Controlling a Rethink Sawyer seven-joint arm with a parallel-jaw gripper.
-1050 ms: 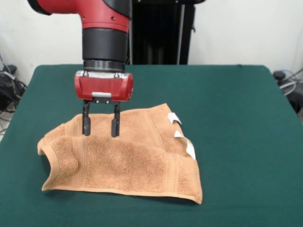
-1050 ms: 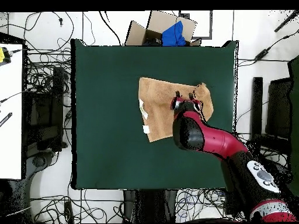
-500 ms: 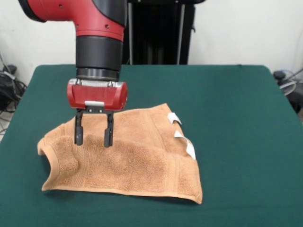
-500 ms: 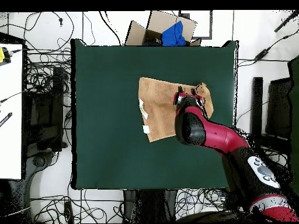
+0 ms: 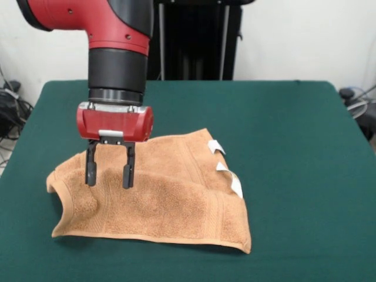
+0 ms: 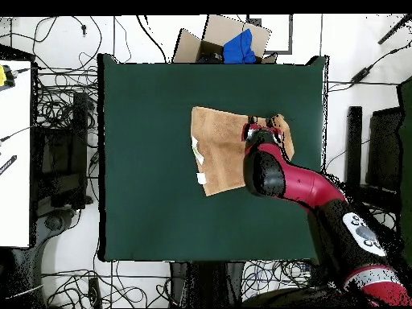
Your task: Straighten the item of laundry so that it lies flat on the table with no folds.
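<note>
The orange-tan towel, the item of laundry point(image 5: 170, 200) point(image 6: 219, 145), lies on the green table point(image 5: 294, 147) point(image 6: 145, 161), folded over itself, its left end humped and curled in the front view. Small white tags point(image 5: 226, 170) stick out along its right edge. My gripper point(image 5: 106, 175) hangs open well above the towel's left part, fingertips clear of the cloth, nothing held between them. In the overhead view the arm covers the towel's right part and the gripper point(image 6: 259, 129) shows only partly.
A cardboard box with blue cloth point(image 6: 229, 44) sits beyond the table's far edge in the overhead view. Cables lie on the floor all round. Green table surface stretches wide to the right of the towel in the front view.
The gripper has moved left and toward the camera in the front view and kept the same height, staying open. The towel has not moved.
</note>
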